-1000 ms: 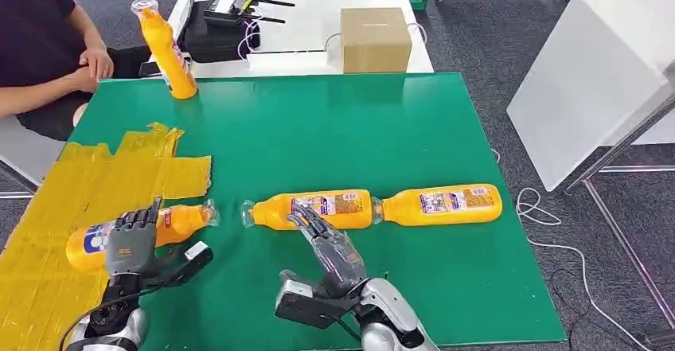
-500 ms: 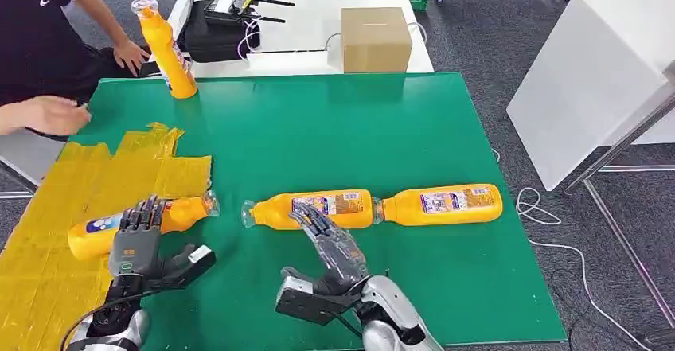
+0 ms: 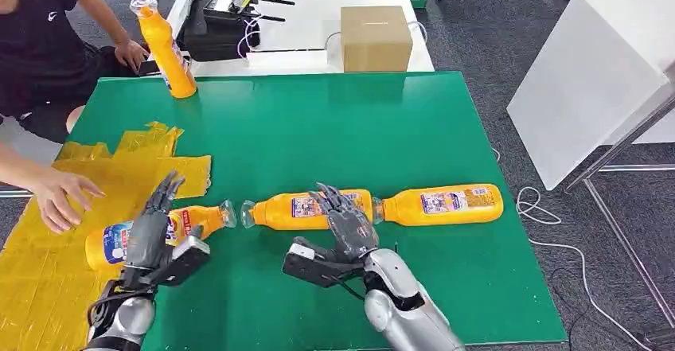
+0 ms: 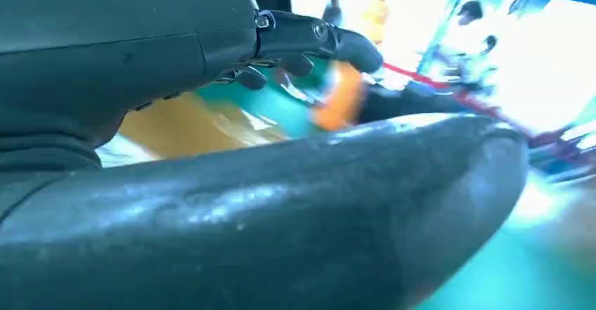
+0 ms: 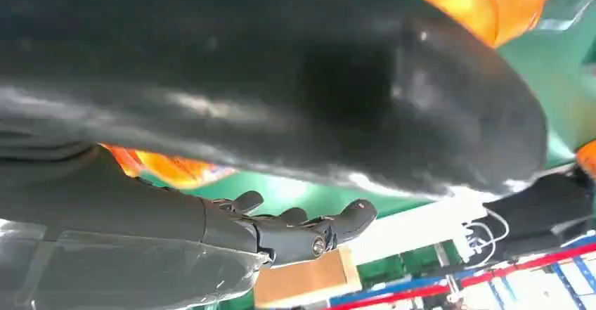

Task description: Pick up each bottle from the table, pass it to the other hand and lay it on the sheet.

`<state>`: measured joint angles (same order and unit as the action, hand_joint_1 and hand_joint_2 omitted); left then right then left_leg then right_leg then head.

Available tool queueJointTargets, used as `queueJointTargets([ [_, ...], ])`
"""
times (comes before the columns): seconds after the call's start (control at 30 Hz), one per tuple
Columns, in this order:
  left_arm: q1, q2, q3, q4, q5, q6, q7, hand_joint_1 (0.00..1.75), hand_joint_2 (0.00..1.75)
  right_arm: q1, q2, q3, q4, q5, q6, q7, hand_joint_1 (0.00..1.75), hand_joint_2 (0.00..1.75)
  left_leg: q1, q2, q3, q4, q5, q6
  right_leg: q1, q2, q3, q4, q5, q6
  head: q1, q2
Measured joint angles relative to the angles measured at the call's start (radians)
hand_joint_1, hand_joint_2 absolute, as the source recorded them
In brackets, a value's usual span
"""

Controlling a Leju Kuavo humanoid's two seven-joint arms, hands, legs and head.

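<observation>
Right hand (image 3: 344, 222) now over middle bottle (image 3: 306, 209)

Head view: high, looking forward and down over table (image 3: 318, 128). Wrist views: close behind each hand, sharing bottles and table.

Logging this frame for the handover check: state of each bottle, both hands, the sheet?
left bottle: lying partly on the sheet
middle bottle: lying on table
right bottle: lying on table
far bottle: upright
left hand: open, over left bottle
right hand: open, over middle bottle
yellow sheet: flat, wrinkled; person's hand on it
</observation>
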<state>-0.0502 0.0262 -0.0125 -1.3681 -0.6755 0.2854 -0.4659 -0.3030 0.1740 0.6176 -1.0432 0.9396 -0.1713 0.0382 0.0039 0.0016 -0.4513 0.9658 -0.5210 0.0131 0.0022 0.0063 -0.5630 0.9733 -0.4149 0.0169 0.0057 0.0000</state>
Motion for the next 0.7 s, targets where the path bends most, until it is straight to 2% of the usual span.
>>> queueJointTargets([
  [0.23,-0.001,-0.102,0.084,-0.168,0.349,-0.309,-0.08,0.0,0.0,-0.127,0.038,-0.025,0.149,0.045,-0.012,0.035,0.0,1.75,0.0,0.0,0.001,0.0,0.0,0.0,0.0,0.0,0.0,0.0,0.0,0.0,0.0,0.0],
  [0.43,-0.001,-0.161,0.08,-0.226,0.335,-0.338,-0.079,0.0,0.0,-0.241,0.085,-0.058,0.295,0.06,-0.013,0.035,0.0,1.75,0.0,0.0,0.001,0.0,0.0,0.0,0.0,0.0,0.0,0.0,0.0,0.0,0.0,0.0],
  [0.7,0.0,-0.181,0.078,-0.243,0.351,-0.348,-0.076,0.0,0.0,-0.272,0.132,-0.057,0.395,0.085,-0.019,0.045,0.0,1.75,0.0,0.0,0.0,0.0,0.0,0.0,0.0,0.0,0.0,0.0,0.0,0.0,0.0,0.0],
])
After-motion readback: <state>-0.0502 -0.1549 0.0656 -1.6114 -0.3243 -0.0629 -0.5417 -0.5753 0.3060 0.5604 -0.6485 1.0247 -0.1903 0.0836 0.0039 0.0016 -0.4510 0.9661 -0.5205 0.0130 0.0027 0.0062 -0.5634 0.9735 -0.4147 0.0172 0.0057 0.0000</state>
